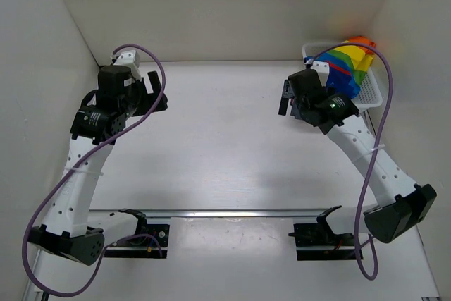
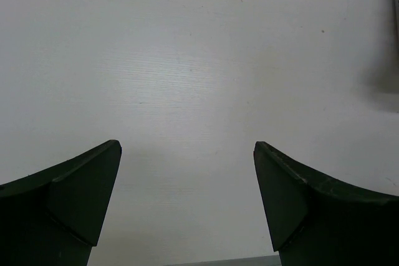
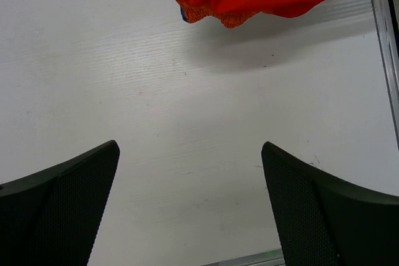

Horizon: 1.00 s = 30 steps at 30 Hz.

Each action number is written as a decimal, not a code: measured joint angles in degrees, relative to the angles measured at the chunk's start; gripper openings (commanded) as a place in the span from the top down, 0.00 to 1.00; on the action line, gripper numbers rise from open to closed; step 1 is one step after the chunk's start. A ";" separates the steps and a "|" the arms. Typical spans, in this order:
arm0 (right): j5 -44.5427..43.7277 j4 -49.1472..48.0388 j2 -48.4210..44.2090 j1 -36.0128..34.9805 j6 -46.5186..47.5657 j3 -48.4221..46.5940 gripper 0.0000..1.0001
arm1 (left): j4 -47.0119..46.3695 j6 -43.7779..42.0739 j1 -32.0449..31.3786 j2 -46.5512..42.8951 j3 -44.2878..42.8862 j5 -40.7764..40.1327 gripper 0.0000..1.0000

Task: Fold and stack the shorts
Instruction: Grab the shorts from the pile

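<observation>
– White tabletop (image 1: 225, 160) and white walls are seen all round, and at the near edge both arm bases are bolted beside a metal rail (image 1: 225, 212). How are the grippers held?

– Both are spread wide, with nothing between the fingers. The left gripper (image 2: 187, 147) is hung over bare tabletop on the left, and nothing of the task is in its view. The right gripper (image 3: 190, 147) is pointed down at a slant, away from the far right corner, with bare surface beneath it.

– And where are the shorts to be found?

– The rainbow-striped shorts (image 1: 347, 61) are heaped in the white mesh basket (image 1: 375, 94) at the far right, against the wall. A red lobe with an orange hem is spilled past the basket's rim and hangs near the right gripper, apart from it.

– What step is judged to be in hand?

– Fetching the shorts out, since no fold has been made yet. The overhanging red lobe is best approached by the right gripper, so that one finger is passed under the hem and one above. Only fabric should be pinched, clear of the rim, since the light basket could be dragged along. The cloth looks thin and is probably slippery, so a generous bite is advised. It should be lifted up over the rim and carried to the open middle, where the left gripper can be brought to a second corner for spreading.
</observation>
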<state>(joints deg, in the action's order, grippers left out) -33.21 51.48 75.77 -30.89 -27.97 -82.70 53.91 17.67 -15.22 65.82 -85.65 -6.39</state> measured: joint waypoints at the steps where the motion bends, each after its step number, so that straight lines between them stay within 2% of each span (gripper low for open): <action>1: -0.39 -0.07 -0.28 -0.02 -0.22 0.02 0.01 | -0.02 0.39 0.00 0.00 0.00 0.09 0.01; 7: -2.99 -0.33 -0.70 0.15 -0.31 0.04 0.01 | -1.07 2.78 -0.17 0.00 1.03 -0.48 0.01; 11: -6.29 -0.59 2.34 2.23 -0.13 -0.72 0.01 | -1.92 3.78 -0.28 0.04 2.03 -1.22 0.01; 18: -3.34 0.74 19.28 15.17 0.37 -11.06 0.01 | -2.01 4.87 -0.37 4.37 2.01 2.29 0.01; 23: 0.44 -1.07 29.86 17.97 1.99 -15.04 0.01 | 0.63 4.76 -0.39 10.23 1.05 -1.03 0.01; 24: 1.51 -1.25 32.22 18.10 2.36 -16.13 0.06 | 1.20 4.68 -0.39 10.78 1.01 -1.55 0.01; 26: 2.58 -2.32 35.41 18.14 2.80 -17.94 0.36 | 2.14 4.63 -0.37 11.15 0.72 -2.05 0.01; 28: 2.49 -3.54 37.64 18.14 3.26 -18.93 0.73 | 2.60 4.61 -0.39 11.13 0.15 -2.08 0.01; 29: 2.32 -3.98 38.25 18.14 3.17 -19.23 1.00 | 2.64 4.61 -0.37 11.13 -0.11 -2.10 0.01; 30: 1.81 -4.15 38.75 18.14 3.17 -19.61 1.00 | 2.64 4.63 -0.39 11.13 -0.33 -2.12 0.01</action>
<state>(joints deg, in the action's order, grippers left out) -31.40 47.33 114.52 -12.75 -24.80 -102.30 56.55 22.31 -15.62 76.95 -85.97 -8.51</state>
